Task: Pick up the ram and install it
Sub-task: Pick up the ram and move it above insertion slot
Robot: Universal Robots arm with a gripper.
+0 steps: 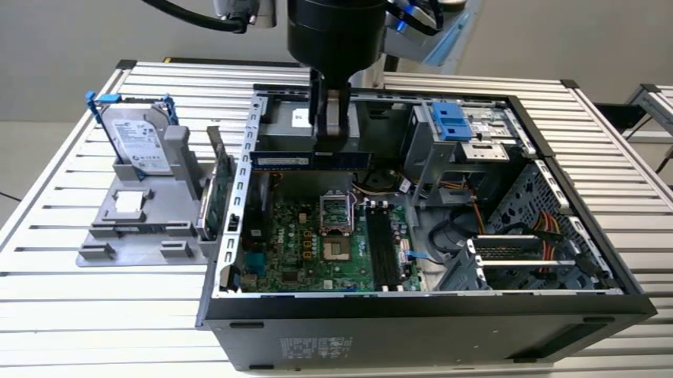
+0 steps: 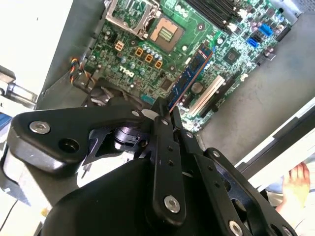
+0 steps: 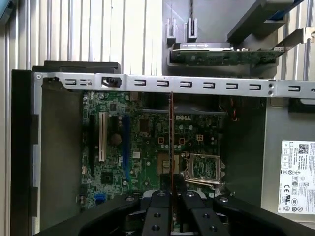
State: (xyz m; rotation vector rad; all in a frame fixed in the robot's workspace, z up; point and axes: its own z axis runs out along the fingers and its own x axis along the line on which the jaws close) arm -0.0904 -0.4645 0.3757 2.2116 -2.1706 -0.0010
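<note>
Holding the ram (image 1: 310, 160) clamped between the gripper's (image 1: 334, 143) fingers (image 3: 158, 209), you have the pick-up done and the install in hand. The stick hangs level just under the fingertips, above the board's slots (image 1: 381, 246). Seating likely needs its edge lined up with one.

The hand (image 1: 334, 146) grips the ram (image 1: 282, 161), which hangs level and on edge above the motherboard (image 1: 305, 246) inside the open computer case (image 1: 421, 305). At the exterior view's left, a hard drive (image 1: 142, 142) leans in a grey holder (image 1: 137, 230) on the slatted surface (image 1: 105, 319).
</note>
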